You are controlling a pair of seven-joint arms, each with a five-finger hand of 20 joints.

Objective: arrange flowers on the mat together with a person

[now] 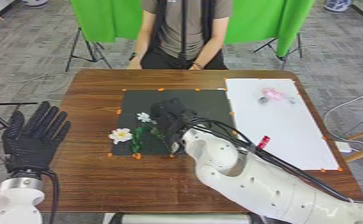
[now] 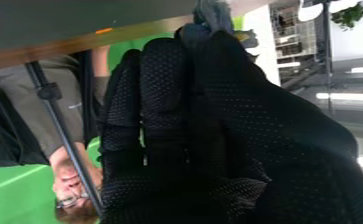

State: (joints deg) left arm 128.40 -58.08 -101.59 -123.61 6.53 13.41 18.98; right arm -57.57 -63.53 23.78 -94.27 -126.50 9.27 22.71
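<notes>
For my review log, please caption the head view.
Flower arranging: the right hand over the dark mat by two white flowers, the left hand open beside the table.

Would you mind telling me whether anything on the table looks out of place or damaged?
I see no spill or damage. The larger white flower overhangs the left edge of the dark mat, so looks slightly misplaced. A small red object lies slanted on the white sheet; I cannot tell what it is.

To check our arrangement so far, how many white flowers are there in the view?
2: a larger white flower at the dark mat's left edge, and a smaller one on the mat, left of the right hand, which may hide others.
</notes>
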